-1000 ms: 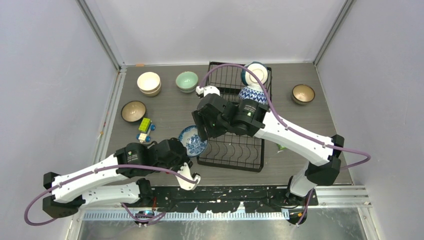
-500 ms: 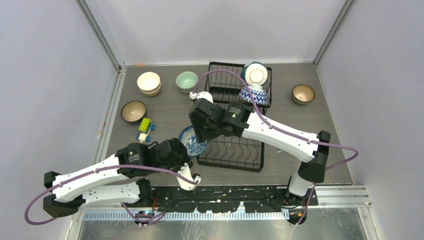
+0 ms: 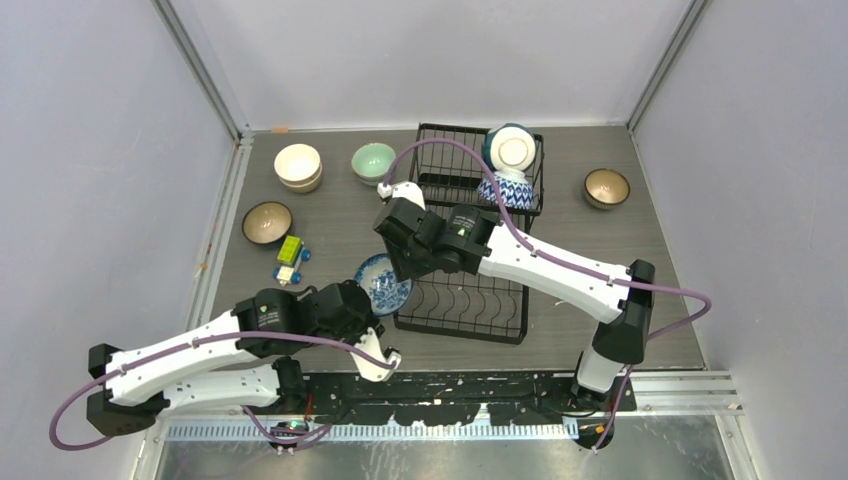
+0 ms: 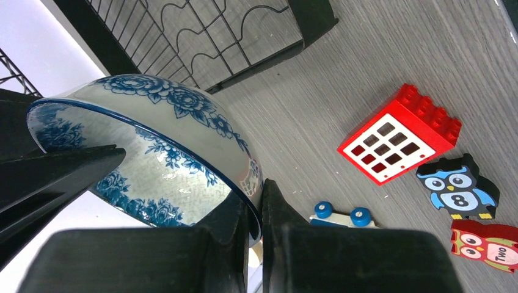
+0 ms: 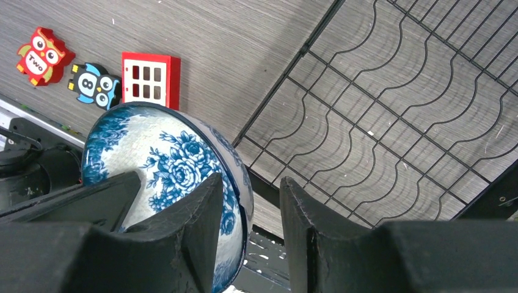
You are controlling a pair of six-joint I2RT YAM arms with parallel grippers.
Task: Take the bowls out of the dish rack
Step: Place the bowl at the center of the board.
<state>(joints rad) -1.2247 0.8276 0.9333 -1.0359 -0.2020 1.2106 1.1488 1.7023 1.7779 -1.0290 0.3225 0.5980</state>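
Note:
A blue-and-white floral bowl [image 3: 384, 283] hangs tilted just left of the black wire dish rack [image 3: 462, 300]. My left gripper [image 4: 260, 196] is shut on the bowl's [image 4: 159, 140] lower rim. My right gripper [image 5: 250, 183] straddles the opposite rim of the bowl [image 5: 171, 159]. One of its fingers lies inside against the bowl, the other stands off outside with a gap, so it is open. A dark teal bowl [image 3: 512, 148] and a blue-and-white patterned bowl [image 3: 505, 190] sit in the rack's raised back part. The rack's lower slots [image 5: 397, 91] hold nothing.
On the table stand a cream bowl [image 3: 298, 165], a pale green bowl [image 3: 373, 162], a brown bowl [image 3: 267, 222] at the left and a brown bowl [image 3: 606, 187] at the right. Toy blocks [image 3: 290, 258] lie near the held bowl, among them a red block [image 4: 400, 134] and owl pieces [image 4: 457, 189].
My right gripper has come down onto the held bowl's rim, and its jaws have narrowed. The left gripper and the bowl have stayed put.

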